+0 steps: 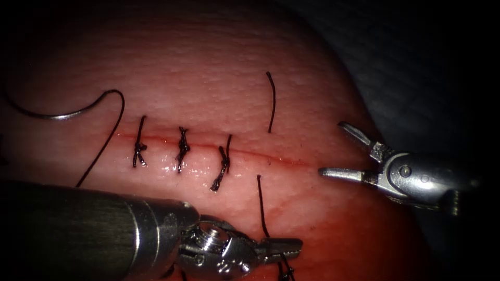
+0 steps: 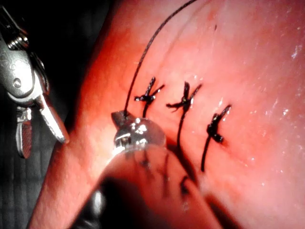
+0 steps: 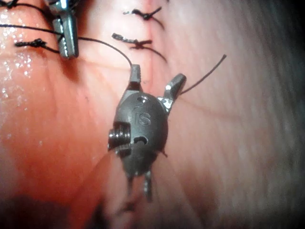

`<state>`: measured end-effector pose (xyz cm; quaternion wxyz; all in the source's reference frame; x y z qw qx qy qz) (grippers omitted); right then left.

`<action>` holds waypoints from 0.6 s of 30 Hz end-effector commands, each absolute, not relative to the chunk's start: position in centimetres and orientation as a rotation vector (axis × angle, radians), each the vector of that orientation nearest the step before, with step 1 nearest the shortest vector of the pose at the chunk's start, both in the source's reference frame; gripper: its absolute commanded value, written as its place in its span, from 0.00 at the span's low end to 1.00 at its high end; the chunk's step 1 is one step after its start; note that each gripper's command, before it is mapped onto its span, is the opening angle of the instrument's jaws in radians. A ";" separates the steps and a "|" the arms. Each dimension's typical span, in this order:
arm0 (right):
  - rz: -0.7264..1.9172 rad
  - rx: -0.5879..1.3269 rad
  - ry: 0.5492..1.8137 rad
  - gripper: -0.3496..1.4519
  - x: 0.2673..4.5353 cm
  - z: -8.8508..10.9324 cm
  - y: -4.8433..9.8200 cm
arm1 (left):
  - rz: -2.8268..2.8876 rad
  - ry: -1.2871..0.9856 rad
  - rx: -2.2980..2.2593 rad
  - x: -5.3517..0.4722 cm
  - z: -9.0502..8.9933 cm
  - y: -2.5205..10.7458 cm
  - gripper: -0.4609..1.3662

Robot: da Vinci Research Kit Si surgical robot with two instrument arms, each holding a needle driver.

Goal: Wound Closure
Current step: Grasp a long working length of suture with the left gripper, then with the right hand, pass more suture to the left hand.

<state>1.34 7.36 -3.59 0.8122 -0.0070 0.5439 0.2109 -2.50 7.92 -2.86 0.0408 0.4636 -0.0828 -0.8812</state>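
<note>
The tissue [image 1: 219,67] has a horizontal cut [image 1: 281,160] with three tied knots [image 1: 182,148] across it. To their right, a loose stitch of thread [image 1: 260,200] runs from below the cut into my left tool [image 1: 284,246], which is shut on it. The thread's free end [image 1: 272,101] lies above the cut. My right tool [image 1: 330,148] stands open at the cut's right end, holding nothing. The curved needle [image 1: 62,114] lies free on the tissue at the far left, not in it. In the wrist views, the left tool [image 2: 136,131] grips thread [image 2: 143,57] and the right tool [image 3: 156,78] is open.
Red fluid wets the tissue [image 1: 364,229] below the cut's right end. The needle's thread [image 1: 101,148] trails down towards the left tool's shaft [image 1: 67,229]. A dark cloth [image 1: 416,62] lies beyond the tissue's right edge.
</note>
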 end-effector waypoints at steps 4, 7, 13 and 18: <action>0.338 -0.023 1.219 0.66 1.43 -3.4 7.3 | -2.683 -0.248 1.420 -2.50 -2.8 8.0 0.06; 0.290 0.000 1.262 0.69 1.52 -3.4 7.3 | -2.673 -0.253 1.416 -2.51 -2.8 8.1 0.06; 0.225 0.003 1.350 0.68 1.69 -3.3 7.2 | -2.651 -0.266 1.405 -2.55 -2.8 8.2 0.06; 0.163 0.015 1.395 0.67 1.81 -3.3 7.2 | -2.637 -0.264 1.415 -2.57 -2.8 8.3 0.06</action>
